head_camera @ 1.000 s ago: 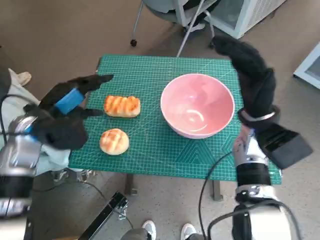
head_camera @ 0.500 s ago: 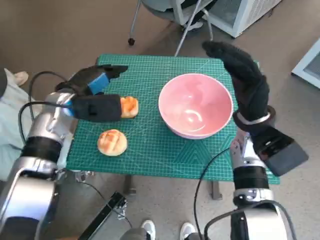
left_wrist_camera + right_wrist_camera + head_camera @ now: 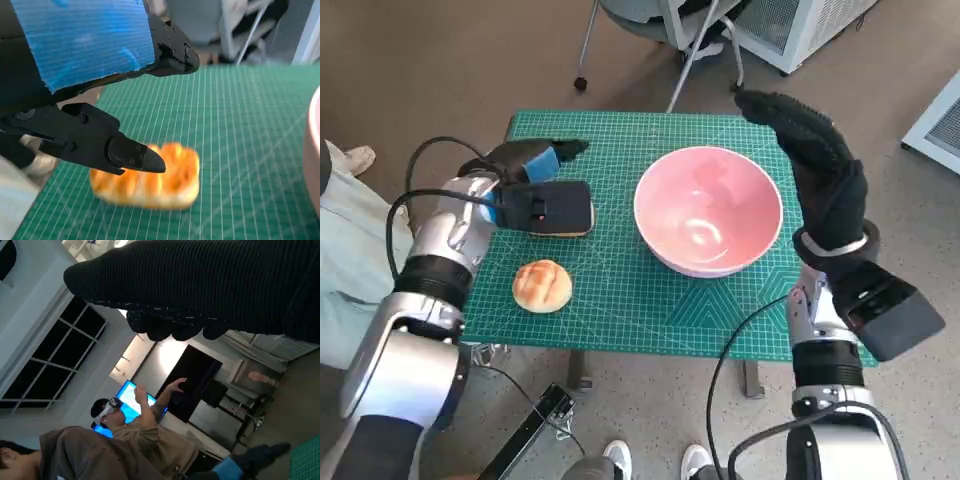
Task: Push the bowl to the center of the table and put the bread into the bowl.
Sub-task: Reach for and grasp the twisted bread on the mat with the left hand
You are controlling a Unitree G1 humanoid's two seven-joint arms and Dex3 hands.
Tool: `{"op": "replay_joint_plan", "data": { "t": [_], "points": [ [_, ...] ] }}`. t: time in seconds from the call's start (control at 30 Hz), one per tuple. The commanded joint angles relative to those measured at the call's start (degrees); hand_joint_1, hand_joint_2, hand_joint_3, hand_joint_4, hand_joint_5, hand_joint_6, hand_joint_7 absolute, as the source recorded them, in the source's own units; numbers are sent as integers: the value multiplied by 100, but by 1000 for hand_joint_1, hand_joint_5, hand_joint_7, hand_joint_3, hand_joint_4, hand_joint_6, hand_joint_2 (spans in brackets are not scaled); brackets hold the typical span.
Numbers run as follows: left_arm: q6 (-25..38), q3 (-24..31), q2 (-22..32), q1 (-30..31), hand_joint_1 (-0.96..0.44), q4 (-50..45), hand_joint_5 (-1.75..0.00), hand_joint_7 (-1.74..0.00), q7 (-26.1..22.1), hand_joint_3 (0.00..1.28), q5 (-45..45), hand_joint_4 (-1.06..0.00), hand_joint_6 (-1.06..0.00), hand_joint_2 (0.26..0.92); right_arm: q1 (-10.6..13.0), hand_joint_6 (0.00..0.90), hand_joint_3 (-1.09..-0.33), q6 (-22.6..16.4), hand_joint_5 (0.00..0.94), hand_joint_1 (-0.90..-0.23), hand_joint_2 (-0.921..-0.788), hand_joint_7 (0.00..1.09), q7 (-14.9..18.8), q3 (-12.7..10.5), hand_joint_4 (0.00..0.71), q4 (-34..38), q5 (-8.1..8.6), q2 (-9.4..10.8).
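Black fingers (image 3: 131, 155) of the left hand (image 3: 542, 203) are spread above the golden grilled bread loaf (image 3: 150, 177), left of centre. The gloved right hand (image 3: 817, 165) stands open-fingered beside the glossy pink bowl (image 3: 709, 210), right of centre.

Left hand (image 3: 535, 190) hovered low with fingers (image 3: 125, 152) spread apart, nothing between them — blue-taped back up, forearm angled in from the left. Right hand (image 3: 815, 165) was raised, gloved fingers extended and together, holding nothing — forearm near vertical.
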Motion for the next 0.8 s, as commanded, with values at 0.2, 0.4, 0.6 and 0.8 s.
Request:
{"op": "replay_joint_plan", "data": {
  "t": [0.2, 0.4, 0.6, 0.8],
  "points": [
    [415, -213, -255, -105, -189, 287, 0, -20, -315, 0, 69, -185, -326, 800, 200, 54, -677, 9, 1, -547, -921, 900, -175, -7, 386, 19, -60, -49],
    [651, -363, -385, -26, -160, 397, 0, -17, -354, 0, 151, -159, -330, 799, 220, 60, -681, 10, 3, -539, -921, 889, -288, 7, 390, -21, -124, -57],
    [810, -566, -488, 64, -150, 475, -9, -25, -333, 0, 273, -169, -351, 798, 258, 66, -678, 9, 2, -552, -921, 879, -354, 34, 389, -79, -148, -51],
    [721, -751, -511, 145, -133, 488, -61, -71, -162, 13, 407, -432, -477, 836, 302, 60, -672, -54, 1, -575, -921, 868, -395, 60, 387, -100, -176, -52]
  ]
}}
